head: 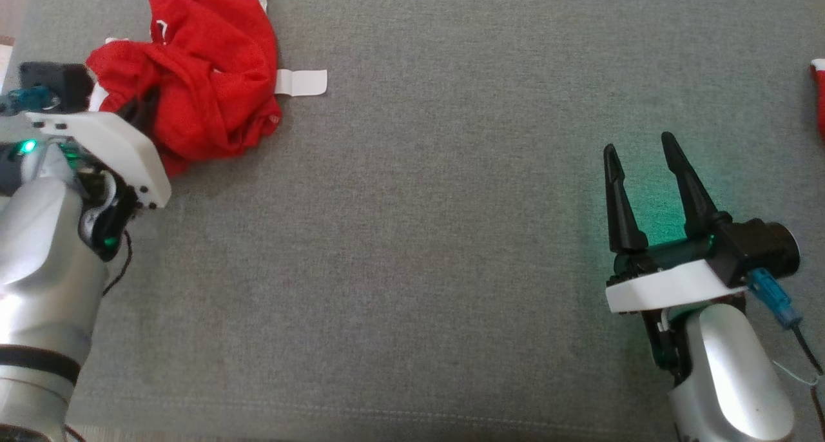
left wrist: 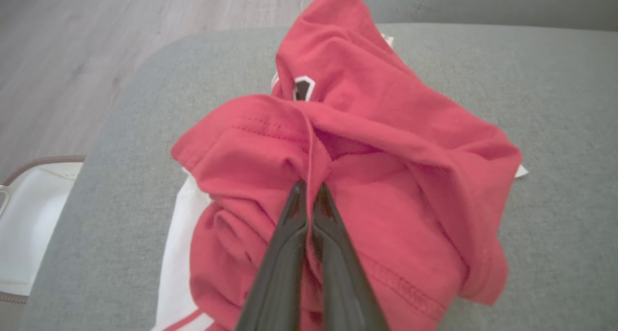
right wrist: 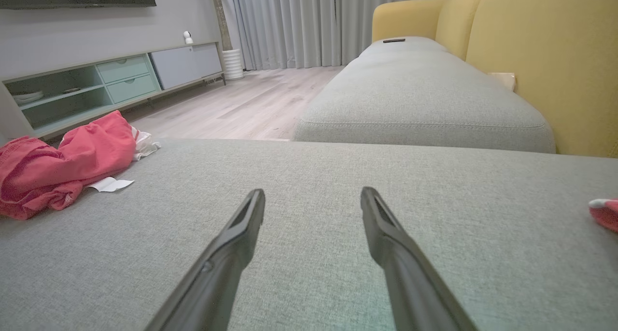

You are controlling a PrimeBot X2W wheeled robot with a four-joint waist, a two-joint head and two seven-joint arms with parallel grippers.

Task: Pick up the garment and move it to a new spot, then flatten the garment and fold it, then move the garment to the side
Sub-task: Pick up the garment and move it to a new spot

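A crumpled red garment (head: 206, 87), soft knit with white trim, is heaped at the far left corner of the grey woven sofa cushion (head: 419, 236). The left pincer (left wrist: 310, 188) clenches a fold of it. The right pincer (head: 638, 141) is released.

Silver forearms (head: 735, 371), white wrist plates (head: 664, 287), black tapered fingers (head: 620, 200).

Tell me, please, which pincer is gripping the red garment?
The left pincer, shut on a fold of the red garment; the right pincer stands open over the grey cushion.

Red garment (head: 200, 75) with white trim lies crumpled on grey cushion (head: 419, 236).
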